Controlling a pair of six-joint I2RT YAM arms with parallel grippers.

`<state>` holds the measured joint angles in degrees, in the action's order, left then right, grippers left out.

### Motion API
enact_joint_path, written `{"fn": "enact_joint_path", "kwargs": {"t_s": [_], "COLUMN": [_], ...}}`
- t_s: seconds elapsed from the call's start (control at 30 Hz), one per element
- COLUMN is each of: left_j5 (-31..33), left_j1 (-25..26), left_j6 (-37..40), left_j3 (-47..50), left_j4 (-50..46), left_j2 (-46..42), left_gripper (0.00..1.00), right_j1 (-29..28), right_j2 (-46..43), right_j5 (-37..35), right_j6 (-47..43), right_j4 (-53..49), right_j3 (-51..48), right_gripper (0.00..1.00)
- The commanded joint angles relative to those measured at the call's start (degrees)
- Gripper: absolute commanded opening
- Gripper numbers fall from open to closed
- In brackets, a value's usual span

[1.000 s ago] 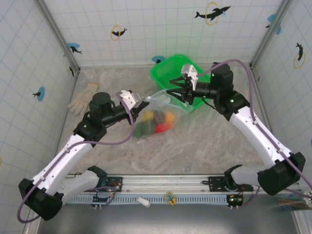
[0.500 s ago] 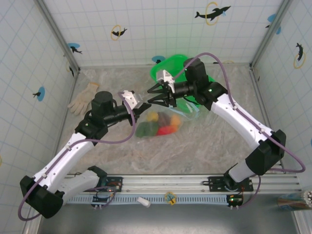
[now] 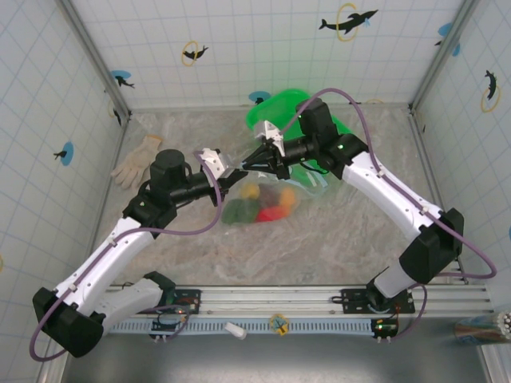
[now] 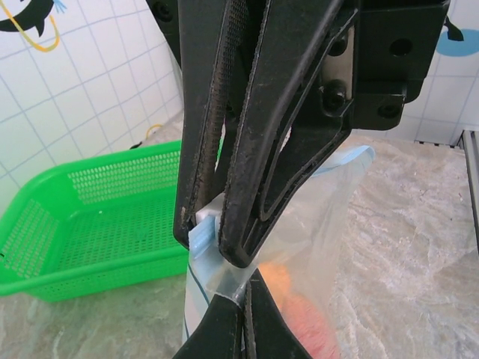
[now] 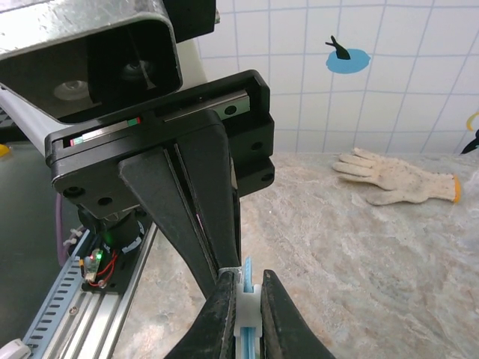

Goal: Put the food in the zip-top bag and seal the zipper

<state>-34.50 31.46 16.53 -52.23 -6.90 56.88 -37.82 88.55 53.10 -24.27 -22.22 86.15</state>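
The zip-top bag (image 3: 294,188) hangs over the table with the food (image 3: 270,212) inside it: red, orange, yellow and green pieces. My left gripper (image 3: 230,172) is shut on the bag's corner; in the left wrist view its jaws (image 4: 244,295) pinch the clear plastic (image 4: 329,209) just below the zipper (image 4: 200,243). My right gripper (image 3: 246,164) meets it tip to tip. In the right wrist view this gripper (image 5: 247,275) is shut on the zipper's white slider (image 5: 248,305), with the light-blue strip standing between the fingers. Orange and red food (image 4: 303,318) shows through the plastic.
The green mesh basket (image 3: 275,112) stands at the back, partly under my right arm, and also appears at left (image 4: 90,217). A white glove (image 3: 136,159) lies at the back left (image 5: 397,179). Tiled walls close in on three sides.
My right arm swung left from over the basket to the bag's mouth, and its jaws closed on the zipper slider. The left gripper kept its hold on the bag.
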Motion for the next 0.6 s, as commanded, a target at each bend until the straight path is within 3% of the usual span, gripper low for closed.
{"fn": "enact_joint_path", "kwargs": {"t_s": [0.0,0.03,0.13,0.23,0.57], "left_j5": [-0.47,-0.23,-0.39,-1.11,-4.13], "left_j1": [0.24,0.25,0.2,0.18,0.22], "left_j6": [0.78,0.62,0.44,0.09,-1.54], "left_j3": [-0.51,-0.59,-0.55,-1.09,-3.23], "left_j4": [2.06,2.11,2.15,2.23,3.2], "left_j2": [-1.0,-1.13,-1.59,-1.59,0.17], "left_gripper": [0.0,0.01,0.2,0.27,0.17], "right_j1": [0.34,0.43,0.56,0.66,0.12], "right_j2": [-2.45,-2.64,-3.24,-3.99,-5.06], "right_j5": [1.33,1.09,0.87,0.86,1.34], "right_j6": [0.2,0.51,1.26,2.5,4.2], "right_j4": [0.88,1.18,2.26,4.17,5.68], "right_j3": [-0.02,-0.09,-0.25,-1.06,-2.65], "right_gripper": [0.01,0.01,0.01,0.01,0.0]}}
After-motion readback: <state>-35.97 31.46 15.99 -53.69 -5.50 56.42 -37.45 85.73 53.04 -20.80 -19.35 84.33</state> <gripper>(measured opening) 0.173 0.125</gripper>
